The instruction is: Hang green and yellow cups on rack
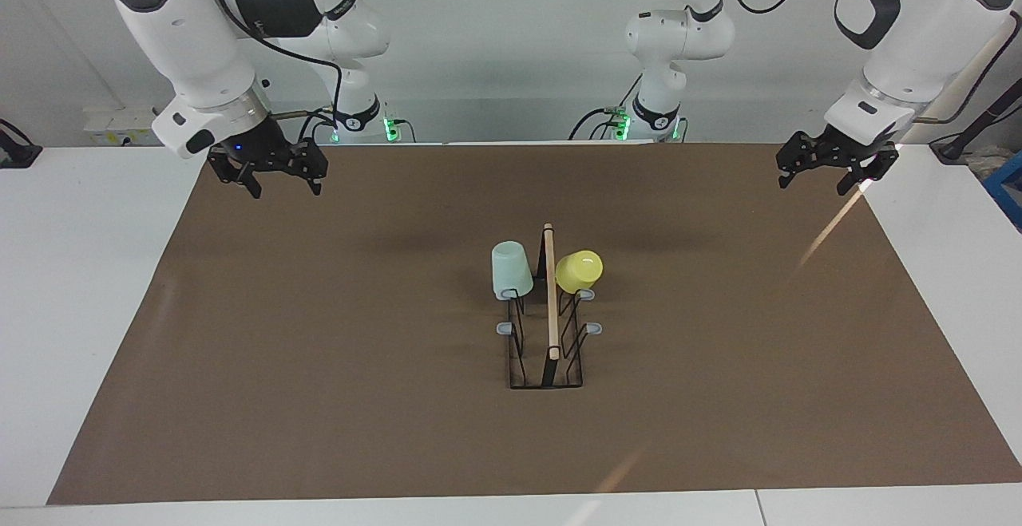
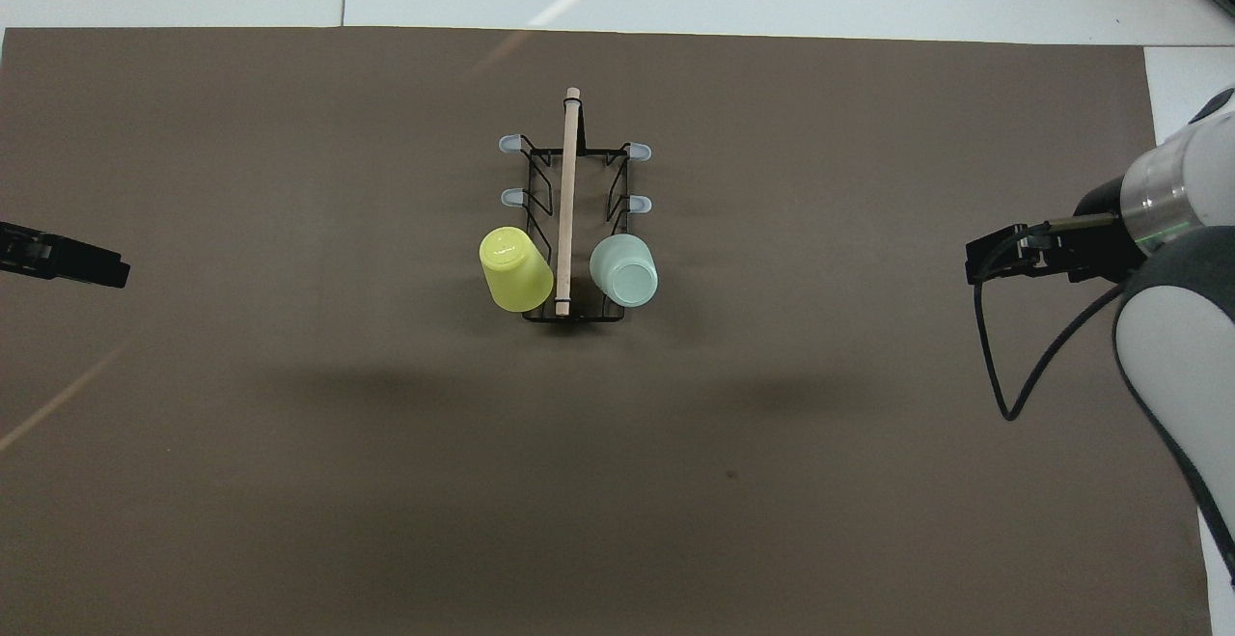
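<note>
The black wire rack (image 1: 550,366) (image 2: 540,194) with its wooden top bar stands mid-mat. A mint green cup (image 1: 511,270) (image 2: 624,270) sits upside down on the prong nearest the robots, on the right arm's side. A yellow cup (image 1: 579,269) (image 2: 515,269) hangs tilted on the matching prong on the left arm's side. My right gripper (image 1: 286,185) (image 2: 976,260) hovers open and holding nothing over the mat's edge at the right arm's end. My left gripper (image 1: 814,183) (image 2: 114,272) hangs open, holding nothing, over the mat's edge at the left arm's end.
A brown mat (image 1: 319,350) covers the white table (image 1: 80,270). Bare grey-tipped prongs (image 2: 512,197) stand on the rack's part farther from the robots. A black cable (image 2: 1003,375) loops below the right wrist.
</note>
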Controlling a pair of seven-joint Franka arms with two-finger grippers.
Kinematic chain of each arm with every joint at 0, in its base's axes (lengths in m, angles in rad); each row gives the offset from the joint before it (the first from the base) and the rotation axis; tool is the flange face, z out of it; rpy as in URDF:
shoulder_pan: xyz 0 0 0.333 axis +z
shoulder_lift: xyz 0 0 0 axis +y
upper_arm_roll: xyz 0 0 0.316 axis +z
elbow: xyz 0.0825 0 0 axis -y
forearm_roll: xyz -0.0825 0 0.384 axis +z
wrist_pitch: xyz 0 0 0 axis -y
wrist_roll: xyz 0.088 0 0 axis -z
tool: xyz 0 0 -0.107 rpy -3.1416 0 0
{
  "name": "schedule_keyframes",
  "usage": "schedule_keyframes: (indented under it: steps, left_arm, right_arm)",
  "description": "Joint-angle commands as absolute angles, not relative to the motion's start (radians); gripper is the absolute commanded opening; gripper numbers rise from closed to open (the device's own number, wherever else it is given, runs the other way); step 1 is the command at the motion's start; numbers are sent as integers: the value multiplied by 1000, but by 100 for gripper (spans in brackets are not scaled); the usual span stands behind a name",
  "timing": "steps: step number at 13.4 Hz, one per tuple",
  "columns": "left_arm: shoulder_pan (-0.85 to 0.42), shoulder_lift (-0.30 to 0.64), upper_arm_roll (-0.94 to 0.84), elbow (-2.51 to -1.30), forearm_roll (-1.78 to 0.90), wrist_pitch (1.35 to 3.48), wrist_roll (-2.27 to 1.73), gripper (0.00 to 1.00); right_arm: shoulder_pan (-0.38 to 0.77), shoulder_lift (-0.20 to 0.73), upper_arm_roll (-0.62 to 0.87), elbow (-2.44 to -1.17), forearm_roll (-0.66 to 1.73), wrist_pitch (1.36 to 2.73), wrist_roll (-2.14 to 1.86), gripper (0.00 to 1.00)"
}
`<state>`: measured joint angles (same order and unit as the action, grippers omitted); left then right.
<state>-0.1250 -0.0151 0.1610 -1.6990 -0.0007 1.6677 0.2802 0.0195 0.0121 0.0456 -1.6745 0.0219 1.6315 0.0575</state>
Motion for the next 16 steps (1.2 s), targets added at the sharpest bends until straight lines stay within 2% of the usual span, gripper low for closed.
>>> schedule_keyframes:
  steps: [1,16]
  left_arm:
    - [-129,-40,166,-1721,-12,1663,293,100]
    - [-130,-78,155,-1717,-15,1670,284,100]
  right_arm:
    - [12,28,41,-1644,3,1609,71,100]
    - [15,29,37,-1649,8,1611,71,100]
